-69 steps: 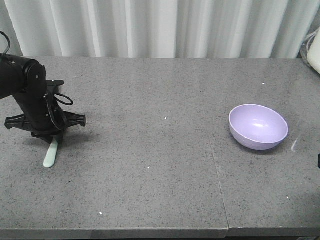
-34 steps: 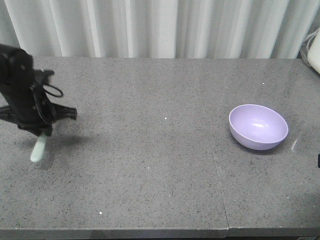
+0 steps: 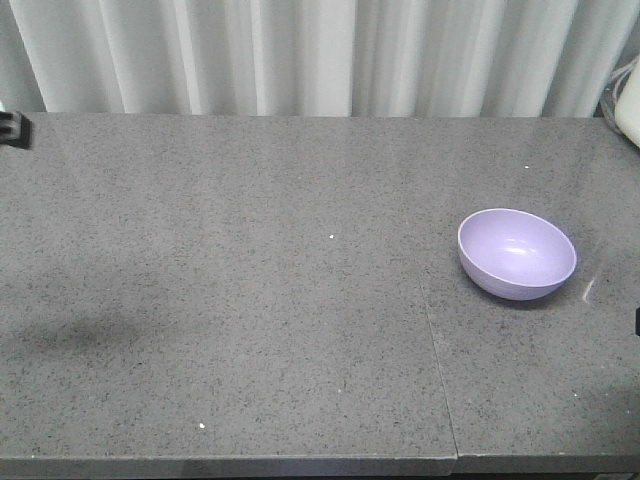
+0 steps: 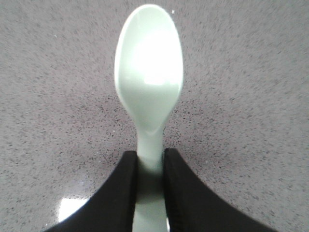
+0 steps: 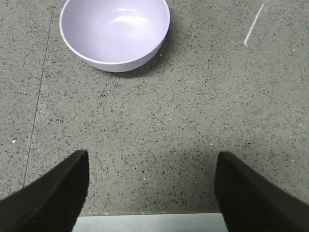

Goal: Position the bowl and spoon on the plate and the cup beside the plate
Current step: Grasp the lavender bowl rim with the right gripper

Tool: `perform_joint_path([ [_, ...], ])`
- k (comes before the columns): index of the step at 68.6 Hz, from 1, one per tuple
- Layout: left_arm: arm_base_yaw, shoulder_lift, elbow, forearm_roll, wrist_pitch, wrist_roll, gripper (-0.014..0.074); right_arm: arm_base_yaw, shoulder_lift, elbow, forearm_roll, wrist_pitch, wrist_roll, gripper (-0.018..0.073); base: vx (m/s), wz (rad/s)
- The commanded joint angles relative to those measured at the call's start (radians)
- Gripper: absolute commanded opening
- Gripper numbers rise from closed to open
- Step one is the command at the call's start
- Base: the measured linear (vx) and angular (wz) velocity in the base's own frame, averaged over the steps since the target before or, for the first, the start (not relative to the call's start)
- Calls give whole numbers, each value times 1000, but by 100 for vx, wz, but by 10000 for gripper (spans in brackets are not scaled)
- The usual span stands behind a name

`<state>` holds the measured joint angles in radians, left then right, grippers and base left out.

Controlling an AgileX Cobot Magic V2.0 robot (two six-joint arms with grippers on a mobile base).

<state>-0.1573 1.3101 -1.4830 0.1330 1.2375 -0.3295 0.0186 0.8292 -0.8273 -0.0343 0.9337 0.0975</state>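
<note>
Mint-green spoon (image 4: 148,72) pinched by its handle; lavender bowl (image 3: 517,253) alone on the grey stone table (image 3: 300,330).
From the front, only a dark scrap of the left arm (image 3: 14,130) shows at the table's far left edge, so the grip can be read from the wrist view alone. There the left gripper (image 4: 149,159) has its two black fingers (image 4: 126,179) pressed on either side of the handle. The handle's end is hidden between them and cut off by the frame, and the spoon's head points away over the table. The spoon hangs well clear of the stone. The right gripper (image 5: 152,164) hangs near the table's front edge with jaws spread wide, its fingers cropped only at the base. The bowl sits upright ahead of it, well apart and a little left of the gap.
</note>
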Motion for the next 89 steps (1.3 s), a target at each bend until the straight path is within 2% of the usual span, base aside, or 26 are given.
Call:
perform_joint_path([
  [1,-7,-108,-23,9,-16,0,-8,-3,-1,-33,-6,-56,-7,536,0,0],
  [16,-7,-196,-23,9,14,27,-8,-3,-1,-33,-6,-56,-7,536,0,0],
  [34,-7,-198,-23,9,13,27,-6,-3,-1,-33,12,-49,-3,536,0,0],
  [48,-7,-198,-23,9,13,27,-6,-3,53,-33,1,-115,50,536,0,0],
  [61,-7,-198,-23,9,13,27,-6,-3,184,-74,-2,-162,60,536,0,0],
  [89,-7,-198,-23,9,13,27,-6,-3,557,-347,-36,-199,33,536,0,0],
])
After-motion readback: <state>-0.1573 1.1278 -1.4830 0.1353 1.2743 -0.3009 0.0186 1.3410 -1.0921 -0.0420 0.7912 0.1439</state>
